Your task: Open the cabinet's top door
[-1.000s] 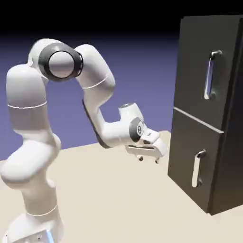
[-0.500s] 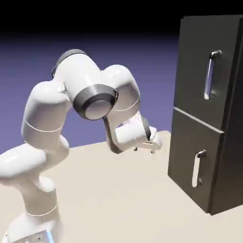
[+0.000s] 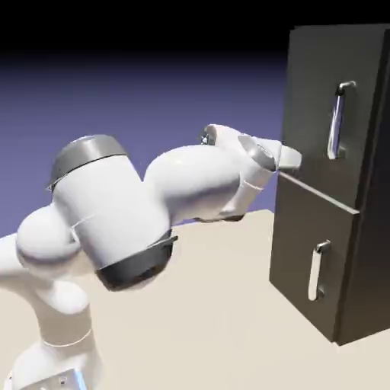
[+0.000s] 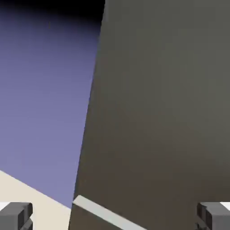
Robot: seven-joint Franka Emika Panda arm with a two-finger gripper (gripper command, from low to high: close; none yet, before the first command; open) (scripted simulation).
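Observation:
The tall dark cabinet (image 3: 358,251) stands at the exterior view's right. Its top door (image 3: 308,99) is flush and carries a long vertical silver handle (image 3: 335,122). My white hand (image 3: 270,156) is level with the seam between the two doors, at the cabinet's near left edge and left of and below that handle. In the hand view the door's dark face (image 4: 161,112) fills the right side, and the pale seam strip (image 4: 105,213) runs along the bottom. My gripper (image 4: 115,218) is open, both grey fingertips (image 4: 15,215) wide apart with nothing between them. The handle is outside the hand view.
The lower door (image 3: 301,244) has a shorter silver handle (image 3: 316,270). The beige table (image 3: 213,327) spreads in front of the cabinet. My bulky white arm (image 3: 114,221) crosses the middle of the exterior view. The blue-violet backdrop (image 4: 45,90) fills the hand view's left.
The arm has swung over and stretched toward the cabinet. The hand rose from near table height to the seam between the doors. The jaws stayed open.

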